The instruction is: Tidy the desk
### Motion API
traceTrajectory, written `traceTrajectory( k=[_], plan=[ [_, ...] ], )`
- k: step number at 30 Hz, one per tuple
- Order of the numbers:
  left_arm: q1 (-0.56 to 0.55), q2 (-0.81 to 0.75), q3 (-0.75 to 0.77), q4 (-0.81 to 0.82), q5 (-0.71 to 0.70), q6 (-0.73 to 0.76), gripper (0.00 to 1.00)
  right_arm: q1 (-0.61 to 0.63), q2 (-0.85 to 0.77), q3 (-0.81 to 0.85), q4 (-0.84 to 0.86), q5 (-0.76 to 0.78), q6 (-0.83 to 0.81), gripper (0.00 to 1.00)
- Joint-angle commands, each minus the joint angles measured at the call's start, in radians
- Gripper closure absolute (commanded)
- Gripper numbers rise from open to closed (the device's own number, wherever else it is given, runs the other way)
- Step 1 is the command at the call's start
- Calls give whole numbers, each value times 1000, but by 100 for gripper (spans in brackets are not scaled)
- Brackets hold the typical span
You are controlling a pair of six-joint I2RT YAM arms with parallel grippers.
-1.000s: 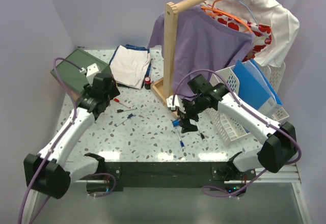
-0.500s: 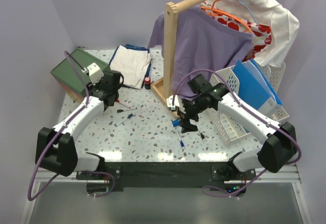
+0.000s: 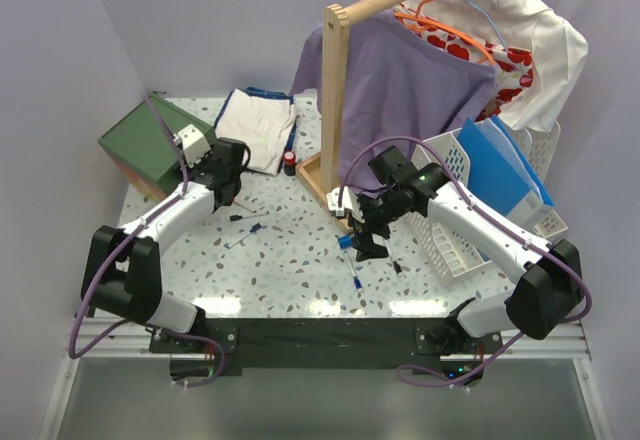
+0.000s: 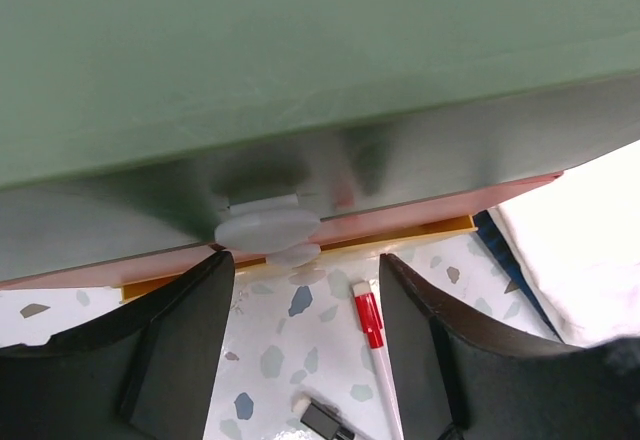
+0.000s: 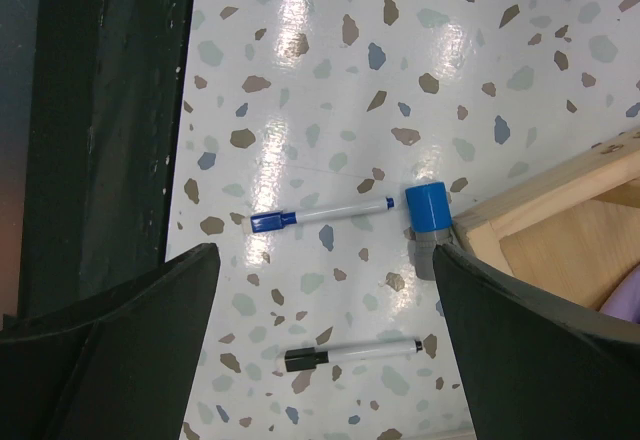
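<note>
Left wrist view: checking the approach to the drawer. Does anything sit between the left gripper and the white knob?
Nothing visible does. The left gripper is open, the white knob straight ahead; the red-capped marker lies below on the desk.

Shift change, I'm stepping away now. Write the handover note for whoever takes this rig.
Left gripper: open, holding nothing, poised just below the white knob of the green drawer box. The drawer looks shut.
Right gripper: open, empty, hovering above a blue-capped marker and a black-capped marker.
On the desk: those two markers, a red-capped marker near the box, and a blue-capped tube beside the wooden rack base.
Done: nothing visibly put away.
Left: probably pull the drawer open, then gather the loose pens.
</note>
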Motion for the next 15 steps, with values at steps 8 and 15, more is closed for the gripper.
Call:
traceTrajectory(
  k=[8,15],
  plan=[
    [9,99,81,-29,-149,-138,35,-6,-15,5,-1,-22,-16,7],
    [9,113,105,-26,-172,-130,37,-6,-17,4,-1,-21,-16,7]
  ],
)
